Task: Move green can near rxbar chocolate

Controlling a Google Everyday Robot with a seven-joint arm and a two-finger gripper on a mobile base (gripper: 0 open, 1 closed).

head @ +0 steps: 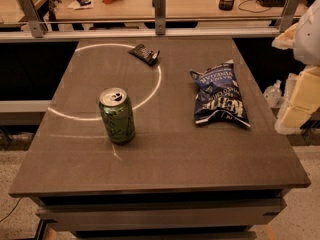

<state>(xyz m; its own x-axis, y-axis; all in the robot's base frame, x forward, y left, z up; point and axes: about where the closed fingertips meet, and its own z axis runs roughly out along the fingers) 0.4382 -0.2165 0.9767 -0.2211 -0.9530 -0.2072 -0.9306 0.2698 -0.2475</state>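
The green can point(117, 116) stands upright on the grey table point(165, 154), left of the middle, with its silver top and pull tab showing. The rxbar chocolate point(144, 53), a small dark flat bar, lies near the table's far edge, well behind the can and slightly to its right. My gripper point(296, 101) shows as pale cream parts at the right edge of the view. It is beyond the table's right side, far from both the can and the bar, and holds nothing that I can see.
A crinkled blue chip bag point(218, 95) lies on the right half of the table. A bright ring of light point(156, 81) marks the tabletop around the bar and can. A metal railing point(159, 11) runs behind the far edge. A clear bottle point(273, 92) stands off the table at right.
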